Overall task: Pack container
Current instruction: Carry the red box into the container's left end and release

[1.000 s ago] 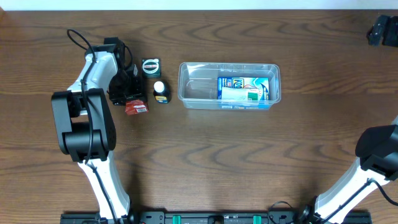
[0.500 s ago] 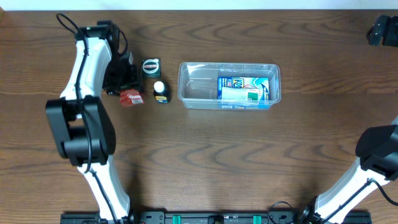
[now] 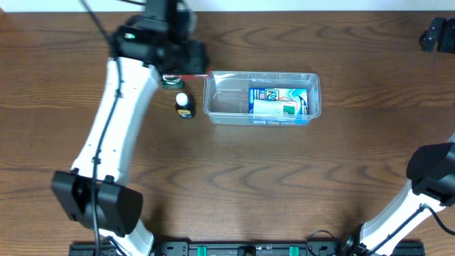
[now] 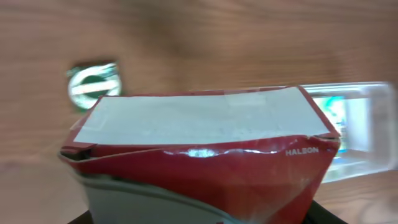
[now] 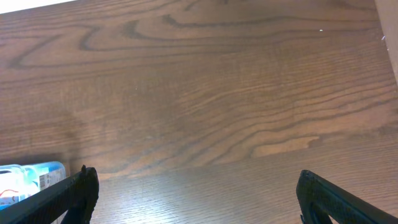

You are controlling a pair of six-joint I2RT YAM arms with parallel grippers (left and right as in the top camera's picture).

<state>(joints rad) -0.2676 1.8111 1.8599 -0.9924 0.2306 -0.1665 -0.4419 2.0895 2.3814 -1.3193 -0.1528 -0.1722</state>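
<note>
The container [image 3: 227, 104], a clear tub, lies mid-table with a blue-and-white box [image 3: 280, 102] in its right half. My left gripper [image 3: 188, 60] hovers over the tub's far-left corner, shut on a crumpled red box [image 3: 194, 74]. In the left wrist view that red box [image 4: 205, 162], with its white face up, fills the frame. The tub's end [image 4: 373, 124] shows at the right. My right gripper [image 5: 199, 202] stands open over bare wood. In the overhead view it [image 3: 436, 35] sits at the far right corner.
A small black bottle with a white cap [image 3: 184, 105] stands left of the tub. A square green-and-black item [image 3: 169, 82] lies beside it, partly under the left arm; it appears again in the left wrist view [image 4: 93, 87].
My left arm has lifted the red box off the table beside the bottle and swung it right and away, to the tub's left end. The right arm has not moved.
</note>
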